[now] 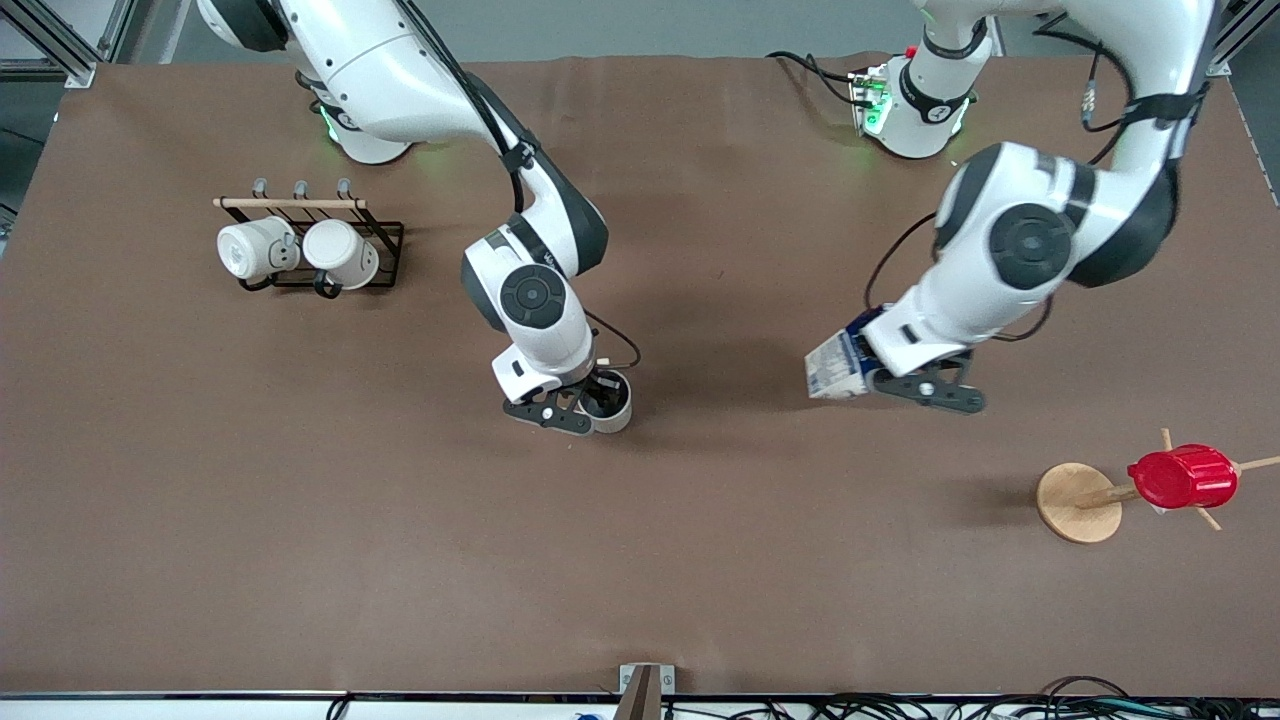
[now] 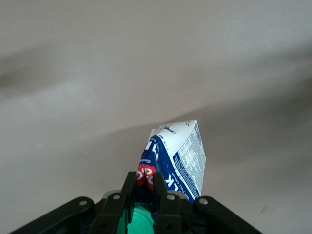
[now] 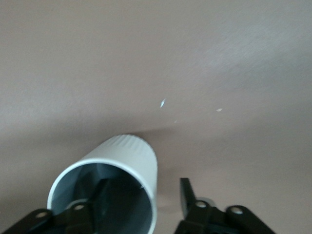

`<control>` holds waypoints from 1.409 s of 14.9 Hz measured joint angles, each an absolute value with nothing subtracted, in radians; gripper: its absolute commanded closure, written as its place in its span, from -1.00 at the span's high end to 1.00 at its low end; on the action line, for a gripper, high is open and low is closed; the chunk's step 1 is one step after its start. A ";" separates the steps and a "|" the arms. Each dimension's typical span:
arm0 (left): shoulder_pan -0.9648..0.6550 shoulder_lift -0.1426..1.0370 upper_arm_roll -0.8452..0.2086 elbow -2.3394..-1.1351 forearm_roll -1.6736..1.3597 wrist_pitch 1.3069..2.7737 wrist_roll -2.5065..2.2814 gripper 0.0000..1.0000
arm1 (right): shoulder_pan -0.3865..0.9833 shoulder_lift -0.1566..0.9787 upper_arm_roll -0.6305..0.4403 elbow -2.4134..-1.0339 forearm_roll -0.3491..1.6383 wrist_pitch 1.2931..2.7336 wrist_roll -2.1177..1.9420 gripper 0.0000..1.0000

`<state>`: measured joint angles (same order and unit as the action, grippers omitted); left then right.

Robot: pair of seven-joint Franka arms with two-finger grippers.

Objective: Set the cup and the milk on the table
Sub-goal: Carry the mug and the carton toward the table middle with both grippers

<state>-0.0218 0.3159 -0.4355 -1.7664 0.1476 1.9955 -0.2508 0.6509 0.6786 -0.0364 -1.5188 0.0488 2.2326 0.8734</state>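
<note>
The cup [image 1: 612, 400] stands upright on the brown table [image 1: 700, 560], near the middle. My right gripper [image 1: 588, 405] is open and straddles its wall: one finger is inside the cup [image 3: 117, 175] and the other finger [image 3: 185, 195] is outside, with a gap to the wall. My left gripper [image 1: 882, 378] is shut on the top ridge of the milk [image 1: 835, 368], toward the left arm's end. In the left wrist view my left gripper [image 2: 148, 179] holds the blue and white carton [image 2: 183, 156] tilted. Whether its base touches the table I cannot tell.
A black wire rack [image 1: 385, 250] holding two plain white mugs [image 1: 255, 248] stands near the right arm's base. A round wooden disc [image 1: 1070, 505] with a peg stand carries a red ribbed cup [image 1: 1183, 477] toward the left arm's end.
</note>
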 measured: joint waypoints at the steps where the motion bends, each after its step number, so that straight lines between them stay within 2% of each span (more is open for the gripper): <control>1: -0.034 0.359 -0.471 -1.732 0.184 1.993 -0.320 -1.00 | 0.646 0.659 -0.052 -1.505 0.034 2.186 0.870 1.00; 5: -0.094 0.532 -0.573 -1.571 0.342 1.902 -0.511 -1.00 | 0.560 0.460 -0.128 -1.474 -0.005 1.946 0.702 1.00; 8: -0.152 0.642 -0.609 -1.410 0.391 1.820 -0.528 -0.99 | 0.378 0.290 -0.143 -1.477 -0.007 1.800 0.438 1.00; 11: -0.223 0.702 -0.610 -1.305 0.398 1.801 -0.528 -0.94 | 0.214 0.189 -0.146 -1.480 -0.007 1.707 0.244 1.00; 13: -0.280 0.729 -0.595 -1.256 0.401 1.799 -0.529 -0.93 | 0.138 0.136 -0.146 -1.479 -0.007 1.664 0.156 1.00; 15: -0.363 0.742 -0.526 -1.230 0.401 1.796 -0.529 -0.93 | 0.080 0.087 -0.146 -1.459 -0.004 1.609 0.091 1.00; 18: -0.463 0.770 -0.431 -1.200 0.403 1.800 -0.530 -0.93 | 0.061 0.055 -0.138 -1.390 -0.004 1.551 0.071 1.00; 21: -0.471 0.788 -0.420 -1.171 0.403 1.799 -0.530 -0.92 | 0.061 0.060 -0.122 -1.373 -0.003 1.538 0.072 1.00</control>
<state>-0.4709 0.7884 -0.4196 -1.1710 0.4027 1.7987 -0.5300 0.0614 0.0599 -0.1221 -1.3731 -0.0029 1.5377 0.0718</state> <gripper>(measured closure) 0.811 0.000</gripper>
